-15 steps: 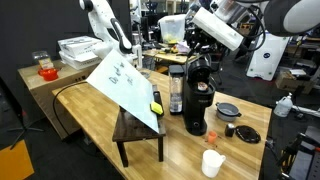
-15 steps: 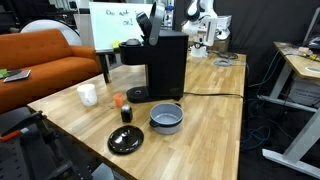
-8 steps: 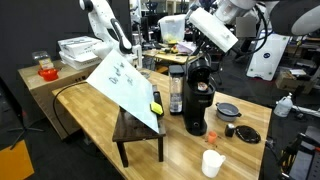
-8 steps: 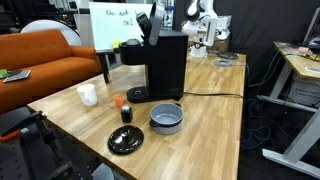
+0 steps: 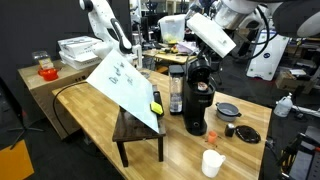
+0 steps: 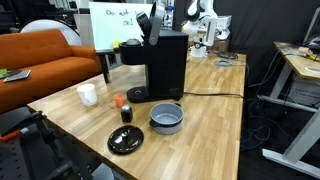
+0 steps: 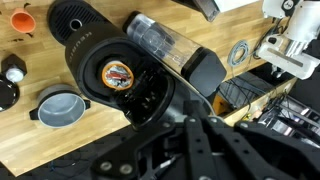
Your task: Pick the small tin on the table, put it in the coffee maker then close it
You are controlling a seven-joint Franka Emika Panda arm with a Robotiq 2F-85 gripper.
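- Light wooden table fills an exterior view. The black coffee maker stands on it just beside a clear jar. A white cup sits nearer the table's edge. A dark stool has a white board leaning over it.
- Above the machine's top hangs the gripper. Its jaws are together.
- In an exterior view from another spot, the coffee maker stands behind a grey bowl, a black disc and a small bottle. An orange sofa sits beyond the table.
- Wrist view looks down on the machine. The small tin lies in its round chamber, uncovered. Dark gripper parts fill the bottom of the picture, too murky to read.
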